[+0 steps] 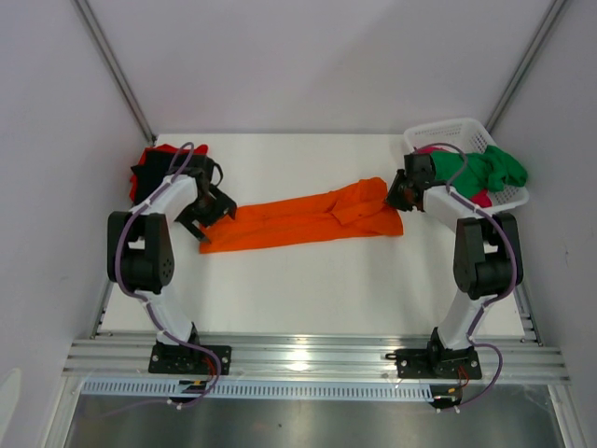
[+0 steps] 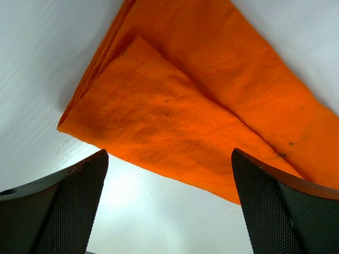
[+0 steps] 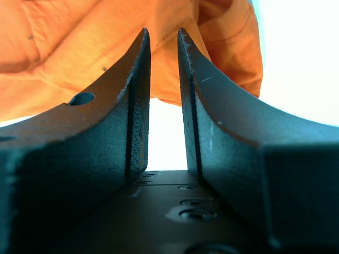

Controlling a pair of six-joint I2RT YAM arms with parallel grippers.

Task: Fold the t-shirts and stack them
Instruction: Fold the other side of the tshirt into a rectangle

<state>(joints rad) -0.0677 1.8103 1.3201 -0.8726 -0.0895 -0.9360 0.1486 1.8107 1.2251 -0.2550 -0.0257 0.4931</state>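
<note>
The top view looks steeply down from above and behind the arm bases, facing the far wall and taking in the whole table. The left wrist view sits close over the left end of the orange t-shirt, looking past the left gripper. The right wrist view, nearer and lower, looks through the right gripper at the shirt's right end. All three views share that shirt.

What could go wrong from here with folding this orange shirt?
1. The left gripper has its jaws wide open at the layered left end of the orange t-shirt; they might pinch only the top layer.
2. The right gripper has its jaws almost shut at the bunched right end, hold unclear, so the cloth may slip.
3. The green t-shirt spilling from the white basket lies close to that gripper and could snag.
</note>
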